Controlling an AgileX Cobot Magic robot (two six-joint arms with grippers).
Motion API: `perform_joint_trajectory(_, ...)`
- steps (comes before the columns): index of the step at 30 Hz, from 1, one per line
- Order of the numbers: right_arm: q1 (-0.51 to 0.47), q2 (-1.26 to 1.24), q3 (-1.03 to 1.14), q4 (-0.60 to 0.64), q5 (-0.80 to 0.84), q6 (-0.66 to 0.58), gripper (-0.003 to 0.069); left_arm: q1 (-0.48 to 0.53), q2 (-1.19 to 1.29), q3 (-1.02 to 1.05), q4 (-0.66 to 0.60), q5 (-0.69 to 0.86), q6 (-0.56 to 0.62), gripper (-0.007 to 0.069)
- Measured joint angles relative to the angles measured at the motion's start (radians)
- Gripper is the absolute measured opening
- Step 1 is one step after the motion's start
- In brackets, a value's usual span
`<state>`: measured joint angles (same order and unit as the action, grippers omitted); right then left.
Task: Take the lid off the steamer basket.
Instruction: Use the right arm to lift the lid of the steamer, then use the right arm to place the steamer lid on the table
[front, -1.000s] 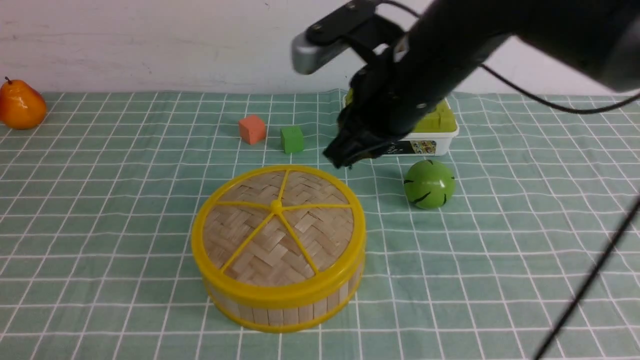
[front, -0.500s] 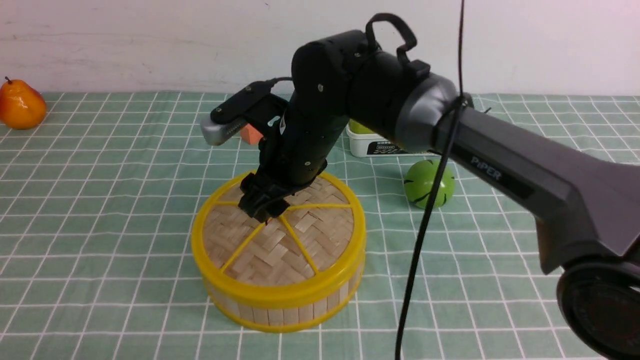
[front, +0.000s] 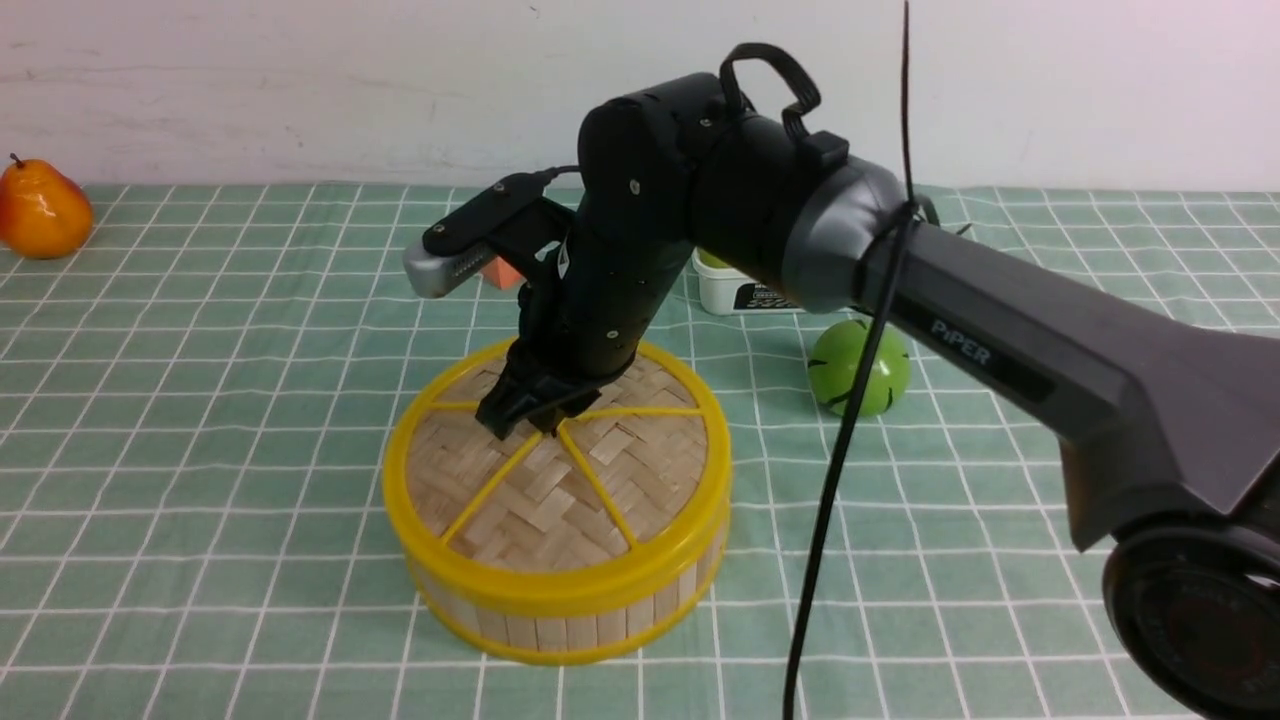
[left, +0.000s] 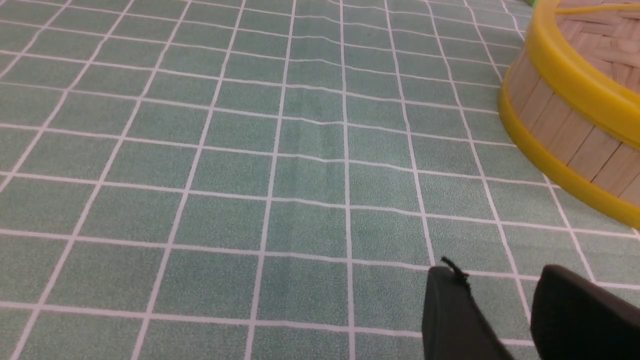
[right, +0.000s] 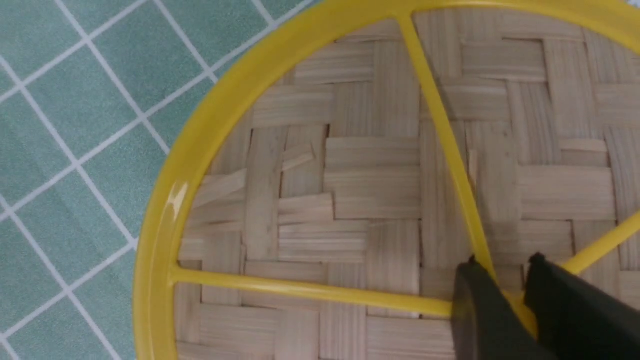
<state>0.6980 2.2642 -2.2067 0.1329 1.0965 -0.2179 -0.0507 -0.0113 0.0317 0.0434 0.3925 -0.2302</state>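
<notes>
The lid sits flat on the basket, mid-worktop. The right end effector stands directly over the lid's centre, narrowed onto the knob where the spokes meet, so the pull looks straight up. The left end effector, slightly parted and empty, hangs apart from the basket.

"PiPER" on R arm; box label illegible
</notes>
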Motion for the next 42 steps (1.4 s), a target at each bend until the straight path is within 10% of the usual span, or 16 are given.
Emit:
perform_joint_trajectory(10,-0.099,-0.217,0.003,-0.030,0.146,-0.001,0.0080,0.000,0.000,0.000,0.000,0.000,0.000,0.0239)
perform_joint_trajectory(17,-0.297,-0.497,0.392,-0.019,0.128,-0.001,0.0080,0.000,0.000,0.000,0.000,0.000,0.000,0.0239)
perform_joint_trajectory(33,-0.436,-0.555,1.090,0.084,-0.488,0.000,0.0083,0.000,0.000,0.000,0.000,0.000,0.000,0.0239)
perform_joint_trajectory(42,-0.437,-0.539,1.085,0.086,-0.549,0.000,0.0287,0.000,0.000,0.000,0.000,0.000,0.000,0.0239)
